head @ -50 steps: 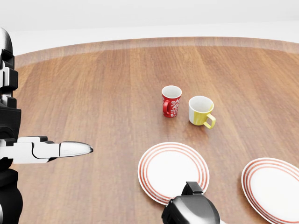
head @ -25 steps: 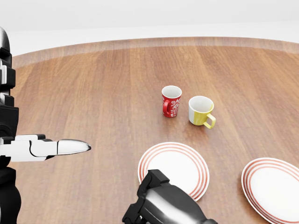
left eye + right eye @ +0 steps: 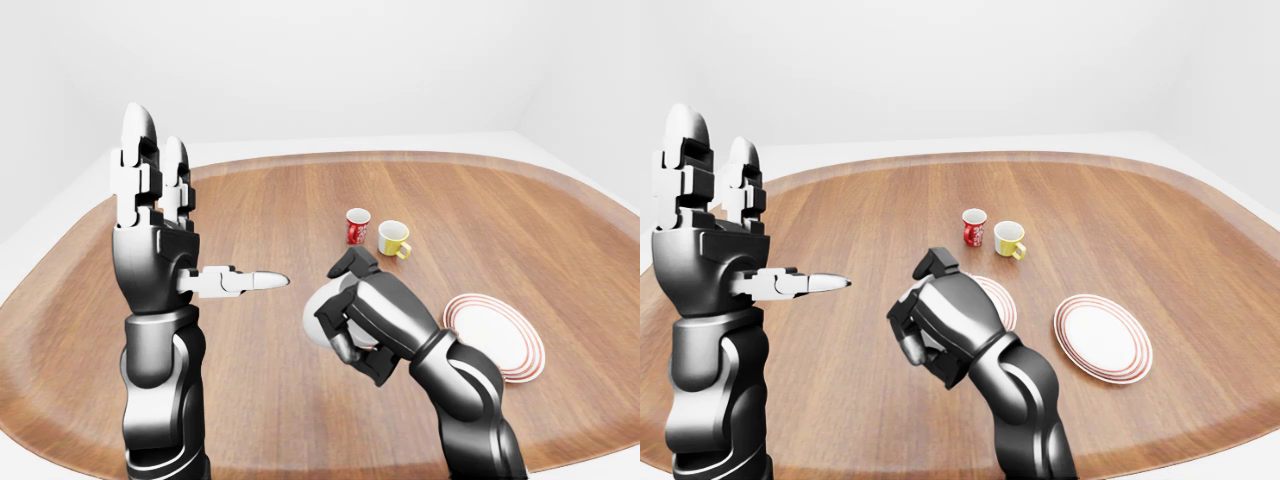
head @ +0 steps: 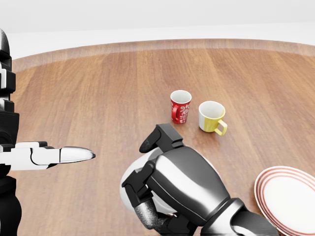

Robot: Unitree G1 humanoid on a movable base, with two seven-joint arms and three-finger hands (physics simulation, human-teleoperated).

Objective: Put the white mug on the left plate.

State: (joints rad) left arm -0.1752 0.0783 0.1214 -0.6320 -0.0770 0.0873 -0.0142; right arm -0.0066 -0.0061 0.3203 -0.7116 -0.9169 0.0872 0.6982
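though unlabelled, red mug [image 4: 180,106] white-patterned

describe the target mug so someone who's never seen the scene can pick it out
On the round wooden table, two mugs stand side by side near the middle, above the striped plates in the head view. The target is the white mug in the right hand: plain white, unlike the yellow mug on the table and its neighbour, the red patterned mug.

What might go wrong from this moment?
The right hand hides most of the left plate, so placement may be hard to judge. The red mug stands beside the yellow mug, so a reach could knock it. The left hand hangs raised, open, away from both.
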